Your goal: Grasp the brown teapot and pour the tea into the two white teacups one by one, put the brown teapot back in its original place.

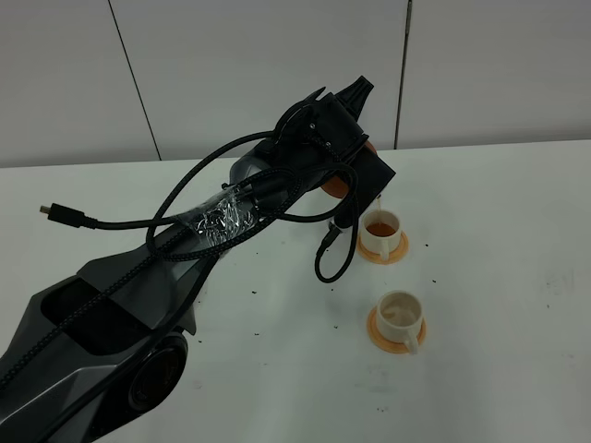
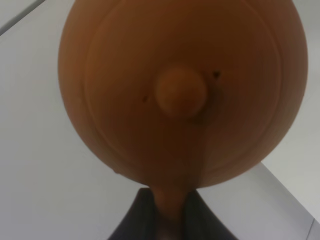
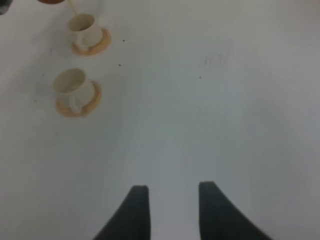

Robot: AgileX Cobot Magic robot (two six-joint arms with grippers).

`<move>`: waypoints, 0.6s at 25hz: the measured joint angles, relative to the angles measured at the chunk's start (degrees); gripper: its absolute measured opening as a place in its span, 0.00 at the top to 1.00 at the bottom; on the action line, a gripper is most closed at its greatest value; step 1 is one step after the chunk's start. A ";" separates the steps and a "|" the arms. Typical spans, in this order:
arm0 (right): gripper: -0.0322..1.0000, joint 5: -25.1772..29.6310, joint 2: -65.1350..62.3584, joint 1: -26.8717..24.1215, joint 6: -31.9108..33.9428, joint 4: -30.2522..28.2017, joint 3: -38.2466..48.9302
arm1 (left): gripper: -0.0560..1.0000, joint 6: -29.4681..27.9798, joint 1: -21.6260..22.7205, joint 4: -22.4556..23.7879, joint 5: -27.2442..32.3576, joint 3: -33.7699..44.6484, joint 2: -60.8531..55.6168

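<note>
Filling the left wrist view: the brown teapot (image 2: 125,75), lid-on, handle pinched in the left gripper (image 2: 169,212). High view shows it tilted, spout down over the far teacup (image 1: 380,233), tea (image 1: 379,224) inside. Near teacup (image 1: 399,312) apart. Right gripper (image 3: 172,207) parted, empty, over open table (image 3: 225,100).

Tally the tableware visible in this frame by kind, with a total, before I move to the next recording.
brown teapot: 1
white teacups: 2
orange saucers: 2
Total: 5
</note>
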 joint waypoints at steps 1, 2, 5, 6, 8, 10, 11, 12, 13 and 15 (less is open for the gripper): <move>0.74 0.00 0.00 0.00 0.00 0.00 0.00 | 0.79 0.00 0.00 0.00 0.00 0.00 0.00; 0.74 0.00 0.00 0.00 0.00 0.00 0.00 | 0.79 0.00 0.00 0.00 0.00 0.00 0.00; 0.74 0.00 0.00 0.00 0.00 0.00 0.00 | 0.79 0.00 0.00 0.00 0.12 0.00 0.00; 0.74 0.00 0.00 0.00 0.00 0.00 0.00 | 0.79 0.00 0.00 0.00 0.19 0.00 0.00; 0.74 0.00 0.00 0.00 0.00 0.00 0.00 | 0.79 0.00 0.00 0.00 0.36 0.00 0.00; 0.74 0.00 0.00 0.00 0.00 0.00 0.00 | 0.79 0.00 0.00 0.00 0.36 0.00 0.00; 0.74 0.00 0.00 0.00 0.00 0.00 0.00 | 0.79 0.00 0.00 0.00 0.42 0.00 0.00; 0.74 0.00 0.00 0.00 0.00 0.00 0.00 | 0.79 0.00 0.00 0.00 0.49 0.00 0.00; 0.74 0.00 0.00 0.00 -0.05 0.00 0.00 | 0.79 0.00 0.00 0.00 0.59 0.00 0.00; 0.74 0.00 0.00 0.00 -0.05 0.00 0.00 | 0.79 0.00 0.00 0.06 0.78 0.00 0.00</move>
